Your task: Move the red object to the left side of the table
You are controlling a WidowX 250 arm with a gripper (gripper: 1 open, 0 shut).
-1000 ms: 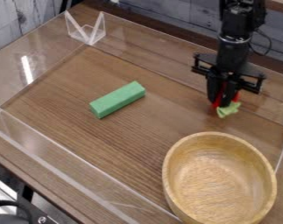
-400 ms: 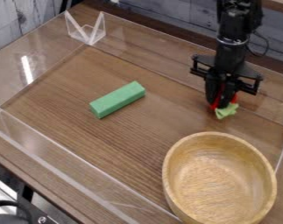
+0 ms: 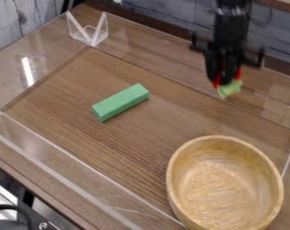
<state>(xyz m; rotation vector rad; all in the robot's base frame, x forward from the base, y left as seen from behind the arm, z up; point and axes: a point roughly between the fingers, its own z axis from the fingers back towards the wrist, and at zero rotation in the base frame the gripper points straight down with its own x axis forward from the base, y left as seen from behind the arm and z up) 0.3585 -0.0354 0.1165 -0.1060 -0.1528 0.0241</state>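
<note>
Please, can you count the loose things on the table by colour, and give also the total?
Red: 1, the strawberry, held in the gripper above the table
Green: 1, the block
Light wood: 1, the bowl
Total: 3

The arm comes down from the frame's 12 o'clock edge, a little to the right. The gripper (image 3: 226, 82) points almost straight downward, jaws closed, motion-blurred, raised above the surface.
</note>
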